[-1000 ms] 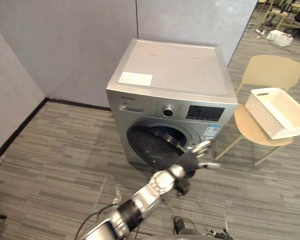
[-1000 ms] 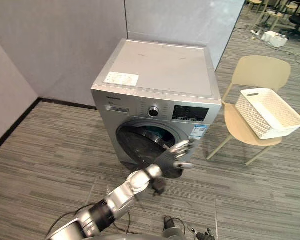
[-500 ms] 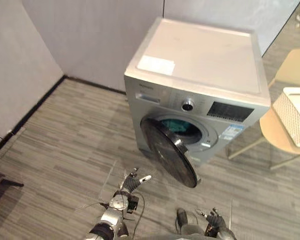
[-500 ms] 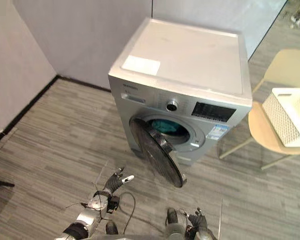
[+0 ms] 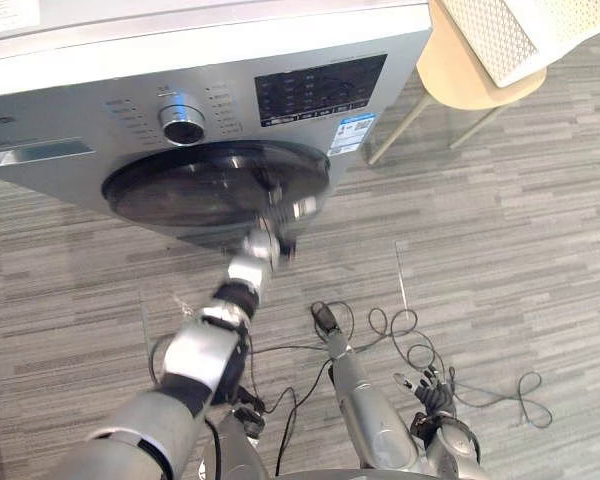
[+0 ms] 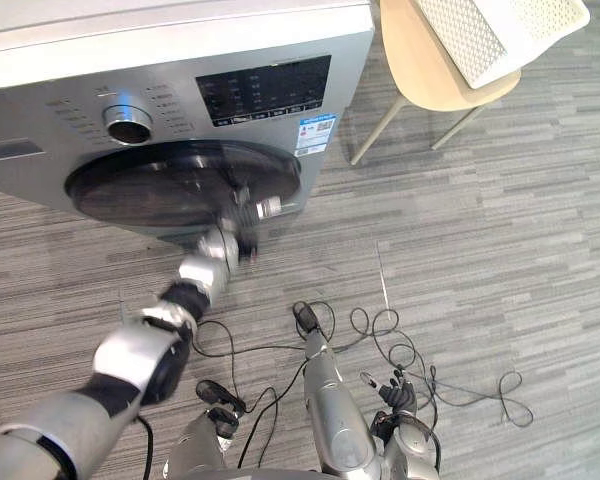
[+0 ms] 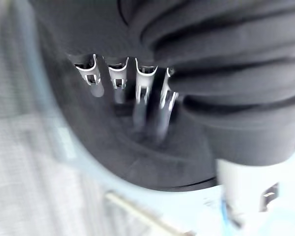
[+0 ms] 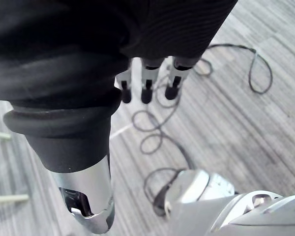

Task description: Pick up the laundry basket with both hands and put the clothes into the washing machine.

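The silver washing machine (image 5: 100, 90) stands at the top of the eye views, its dark round door (image 5: 180, 190) lying against its front. My left hand (image 5: 277, 222) reaches to the door's right edge. Its straight fingers (image 7: 142, 83) rest flat on the dark glass, so it is open and holds nothing. The white laundry basket (image 5: 500, 35) sits on a beige chair (image 5: 460, 75) to the right of the machine, away from both hands. My right hand (image 5: 432, 392) hangs low over the floor with relaxed fingers (image 8: 146, 86) and is empty.
Grey striped carpet (image 5: 520, 230) runs in front of the machine and under the chair. The chair's legs (image 5: 395, 130) angle down close to the machine's right corner.
The camera has tipped down and come closer. The door, wide open half a second ago, now lies against the machine's front. My left hand has moved down and across onto it.
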Available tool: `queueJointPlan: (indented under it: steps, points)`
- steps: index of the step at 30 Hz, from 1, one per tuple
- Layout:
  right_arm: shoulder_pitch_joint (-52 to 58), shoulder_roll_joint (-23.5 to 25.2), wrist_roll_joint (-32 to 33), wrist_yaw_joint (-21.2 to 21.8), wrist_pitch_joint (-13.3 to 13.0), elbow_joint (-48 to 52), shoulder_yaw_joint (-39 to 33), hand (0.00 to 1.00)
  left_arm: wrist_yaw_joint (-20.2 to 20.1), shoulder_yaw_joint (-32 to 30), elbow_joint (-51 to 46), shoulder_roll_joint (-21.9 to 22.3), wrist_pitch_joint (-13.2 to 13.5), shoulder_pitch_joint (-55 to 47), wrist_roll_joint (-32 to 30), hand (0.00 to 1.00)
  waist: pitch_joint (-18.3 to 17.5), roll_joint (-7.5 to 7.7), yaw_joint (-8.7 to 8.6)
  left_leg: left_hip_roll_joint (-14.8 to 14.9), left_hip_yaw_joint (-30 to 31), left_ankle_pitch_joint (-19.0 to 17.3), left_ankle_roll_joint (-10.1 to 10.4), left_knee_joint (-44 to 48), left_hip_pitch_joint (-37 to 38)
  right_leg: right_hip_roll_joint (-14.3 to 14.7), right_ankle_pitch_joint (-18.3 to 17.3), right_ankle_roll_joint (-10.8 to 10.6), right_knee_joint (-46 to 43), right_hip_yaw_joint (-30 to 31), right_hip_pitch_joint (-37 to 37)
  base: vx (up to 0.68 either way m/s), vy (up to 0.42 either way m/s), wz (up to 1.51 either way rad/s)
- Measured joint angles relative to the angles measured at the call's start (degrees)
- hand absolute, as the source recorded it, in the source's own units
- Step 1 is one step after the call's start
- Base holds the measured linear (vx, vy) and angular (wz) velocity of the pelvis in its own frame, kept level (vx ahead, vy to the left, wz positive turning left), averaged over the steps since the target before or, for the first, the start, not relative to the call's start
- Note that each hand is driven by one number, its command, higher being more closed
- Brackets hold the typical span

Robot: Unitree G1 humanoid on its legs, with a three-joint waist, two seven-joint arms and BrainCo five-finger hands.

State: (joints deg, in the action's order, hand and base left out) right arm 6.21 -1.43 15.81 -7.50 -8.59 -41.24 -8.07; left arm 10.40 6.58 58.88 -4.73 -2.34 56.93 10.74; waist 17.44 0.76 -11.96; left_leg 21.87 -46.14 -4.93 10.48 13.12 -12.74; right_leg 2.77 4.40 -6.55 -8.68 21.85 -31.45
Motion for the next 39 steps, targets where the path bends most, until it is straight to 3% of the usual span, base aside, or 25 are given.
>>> queueJointPlan:
  steps: [4, 7, 13, 15, 18, 20, 22, 24, 28, 31, 36, 37, 38, 39]
  points:
    - [1.08, 0.44, 0.09, 0.18, -0.12, 1.22, -1.00, 0.00, 1.33, 0.78, -3.10, 1.85, 0.84, -0.04, 1.69, 0.00, 0.61, 0.10, 0.19, -0.86, -0.36, -0.02, -0.04, 0.89, 0.13, -1.13, -0.03, -0.03, -1.49, -1.42, -0.14, 0.01, 0.052, 0.10]
    - [1.15, 0.50, 0.51, 0.29, -0.13, 2.27, -0.98, 0.00, 4.51, 2.91, -7.79, 1.92, 2.76, -0.99, 2.11, 0.00, 1.17, 0.16, 0.28, -1.23, 0.45, -0.78, -1.24, 2.18, -0.70, -2.34, -0.09, -0.06, -2.12, -3.12, -0.10, -0.08, 0.030, 0.26]
    - [0.92, -0.15, 0.58, 0.44, -0.33, 3.84, 2.11, 0.00, 7.29, 1.83, -18.44, 0.54, 11.52, -11.02, -2.61, 0.00, 1.26, 0.10, 0.49, -0.85, 4.72, -0.94, -2.01, 3.94, -2.22, -3.75, -0.35, -0.15, -2.12, -7.02, 1.94, -0.12, -0.055, 0.32]
    - [0.85, -0.04, 0.54, 0.38, -0.34, 3.59, 2.42, 0.00, 7.07, 1.89, -18.73, 2.65, 12.61, -18.11, -3.00, 0.00, 1.21, 0.02, 1.02, -1.08, 6.56, -0.69, -2.39, 3.72, -1.01, -4.15, -0.83, 0.03, -2.21, -8.78, 4.43, -0.04, -0.039, 0.48]
    - [0.16, -0.24, 0.46, 0.32, -0.34, 0.78, 2.22, 0.00, 5.16, 2.97, -16.89, 6.41, 12.58, -32.34, -3.60, 0.00, 0.84, -0.46, 2.46, -2.91, 9.76, 0.38, -3.43, 1.31, 1.84, -5.91, -2.85, -0.04, -3.42, -12.06, 8.47, 0.01, -0.002, 0.68]
    - [0.10, -0.32, 0.23, 0.32, -0.05, -2.39, 0.55, 0.00, 2.09, 1.74, -11.46, 7.96, 11.61, -43.33, -5.86, 0.00, -1.23, -1.36, 4.41, -4.76, 11.60, 2.19, -3.22, -1.42, 3.67, -7.55, -3.66, 0.32, -3.37, -14.45, 10.97, 0.05, 0.031, 0.72]
    - [-0.18, -0.36, -0.39, 0.36, 0.32, -5.84, -1.01, 0.00, -0.43, -2.38, -6.47, 7.88, 10.29, -51.05, -7.89, 0.00, -4.02, -1.98, 5.82, -6.32, 13.56, 3.81, -3.26, -4.74, 5.06, -8.77, -3.91, 0.27, -2.03, -16.84, 13.39, 0.09, 0.042, 0.69]
    - [-0.68, -1.00, -1.53, 0.93, 1.16, -10.71, -1.60, 0.00, -2.33, -12.02, -1.94, 6.39, 9.02, -58.29, -10.53, 0.00, -7.42, -2.38, 8.12, -7.89, 16.41, 5.59, -3.12, -8.80, 7.20, -9.43, -3.82, 0.19, 1.14, -20.19, 17.70, 0.08, 0.025, 0.73]
    - [-2.39, -1.76, -5.22, 2.83, 2.87, -16.10, -0.20, 0.00, -4.40, -22.56, 0.89, 2.90, 7.85, -62.30, -14.14, 0.00, -12.33, -2.60, 10.87, -9.36, 18.59, 7.21, -2.83, -13.60, 10.87, -10.15, -3.67, 0.03, 4.05, -23.16, 22.54, 0.05, 0.037, 0.36]
    - [-2.54, -2.06, -7.35, 4.14, 3.77, -17.12, 0.19, 0.00, -5.47, -24.50, 2.36, 3.18, 7.42, -63.43, -14.40, 0.00, -13.71, -2.44, 11.36, -10.36, 20.19, 7.54, -2.80, -15.26, 12.64, -10.92, -4.32, -0.35, 4.21, -24.78, 24.77, 0.04, 0.039, 0.32]
    - [-3.16, -1.06, -9.78, 5.35, 5.10, -19.50, 0.05, 0.00, -5.43, -24.02, 1.99, 4.55, 7.26, -62.43, -13.29, 0.00, -15.44, -0.52, 11.32, -14.18, 27.60, 8.54, -4.16, -17.21, 13.71, -15.06, -7.27, -1.97, 1.67, -31.40, 28.71, 0.02, 0.057, 0.75]
    - [-3.02, -0.72, -9.83, 5.38, 5.26, -20.37, -0.12, 0.00, -5.42, -21.81, 1.87, 3.83, 7.26, -61.87, -12.76, 0.00, -15.67, 0.27, 11.32, -15.73, 30.10, 8.71, -4.54, -17.31, 13.72, -16.91, -8.72, -2.30, -0.22, -33.85, 29.66, 0.04, 0.128, 1.35]
    - [-2.24, -0.26, -9.84, 5.34, 5.51, -20.36, -0.43, 0.00, -5.29, -19.11, 1.03, 3.25, 7.30, -61.21, -11.22, 0.00, -15.71, 2.18, 11.33, -18.18, 33.15, 8.26, -6.08, -17.41, 13.29, -20.25, -10.65, -3.00, -2.59, -36.83, 30.81, 0.03, 0.137, 1.44]
    - [-1.84, -0.13, -9.74, 5.25, 5.61, -20.34, -0.69, 0.00, -5.28, -17.22, 0.20, 3.15, 7.25, -60.87, -11.01, 0.00, -15.82, 2.76, 11.33, -19.63, 35.00, 7.76, -6.80, -17.41, 13.15, -21.92, -11.49, -3.40, -4.49, -38.34, 31.54, 0.02, 0.154, 1.65]
